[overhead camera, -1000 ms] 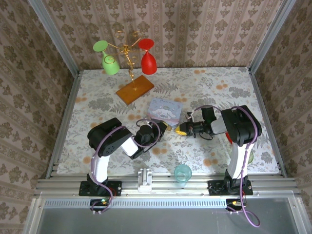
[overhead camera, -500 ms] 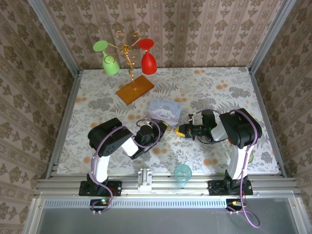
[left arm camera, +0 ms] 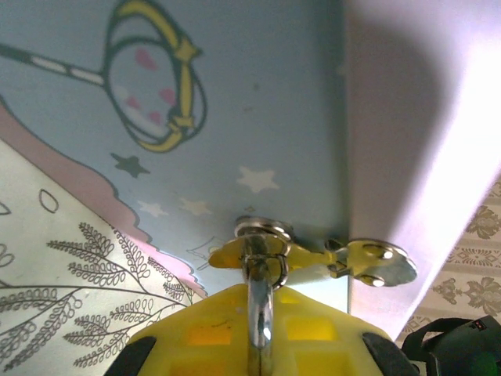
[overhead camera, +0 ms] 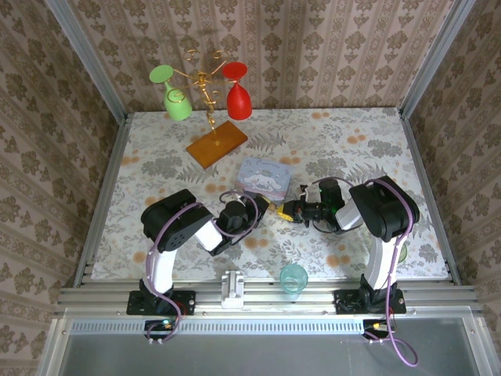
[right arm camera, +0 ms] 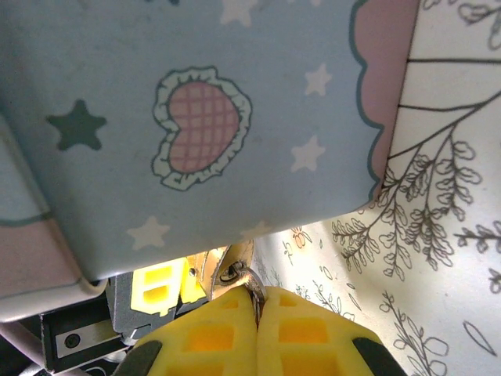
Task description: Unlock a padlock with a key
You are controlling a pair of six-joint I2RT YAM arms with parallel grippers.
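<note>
**Key meets lock:** Toward the near side of the flowered table (overhead camera: 368, 141), the two arms come nose to nose just in front of a pastel tin box (overhead camera: 264, 174). The left gripper (left arm camera: 254, 305) is pinching the padlock (left arm camera: 235, 254). Its yellow fingers (left arm camera: 196, 333) clamp the thin silvery shackle (left arm camera: 258, 321), and the brass body pokes out close against the tin. Facing it, the right gripper (right arm camera: 257, 301) has its fingers pressed flat together on what looks like the key (right arm camera: 233, 265), a sliver of brass at the tips, close beside the lock. The work appears to be at the lining-up stage, with the key not visibly seated in the lock. The next move calls for finding the keyhole, which cannot be made out. The key must then slide in straight and twist while the left arm holds firm. Beyond, a gold wire glass stand (overhead camera: 205, 86) waits by the far wall.
</note>
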